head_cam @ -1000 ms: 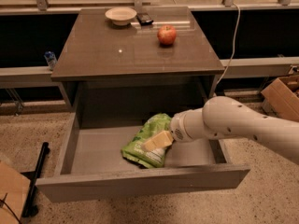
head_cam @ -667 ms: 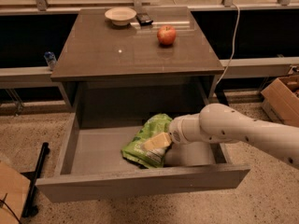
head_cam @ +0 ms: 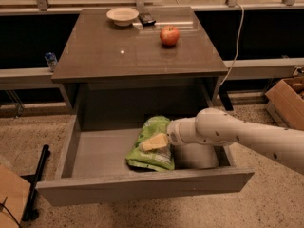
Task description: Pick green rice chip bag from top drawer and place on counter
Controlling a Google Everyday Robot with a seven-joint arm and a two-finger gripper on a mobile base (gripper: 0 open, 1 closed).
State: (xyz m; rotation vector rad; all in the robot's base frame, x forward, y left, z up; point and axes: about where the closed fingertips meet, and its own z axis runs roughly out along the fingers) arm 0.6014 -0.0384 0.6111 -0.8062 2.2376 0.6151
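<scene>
Grey-brown glossy counter [head_cam: 118, 56], flat and reflective, with a light glint near its middle. At the back edge there is a shallow cream bowl [head_cam: 122, 16], and a small dark flat object [head_cam: 146, 19] sits just beside it on the right. A round red apple [head_cam: 169, 35] stands right of centre, toward the back-right corner.

The top drawer [head_cam: 142, 186] is pulled fully out from under the front edge. It is a wide shallow box with a plain matte grey floor and a flat front panel.

The green rice chip bag [head_cam: 151, 158] is inside the drawer, right of centre near the front panel. It lies flat, a crinkled light-green foil with a pale printed panel at its lower end.

The smooth white arm [head_cam: 237, 134] comes in over the drawer's right-front corner and blocks the view of the right third of the drawer floor. The gripper [head_cam: 154, 141] has a pale yellowish tip and rests on top of the bag's middle. Can't tell the grip state from this angle.

Around the desk:
- a small bottle [head_cam: 51, 61] on the ledge off the left edge
- a white cable [head_cam: 235, 46] hanging past the back-right corner
- an open cardboard box [head_cam: 287, 96] on the floor to the right
- a black bar [head_cam: 38, 175] on the speckled floor [head_cam: 142, 217] off the drawer's left-front corner
</scene>
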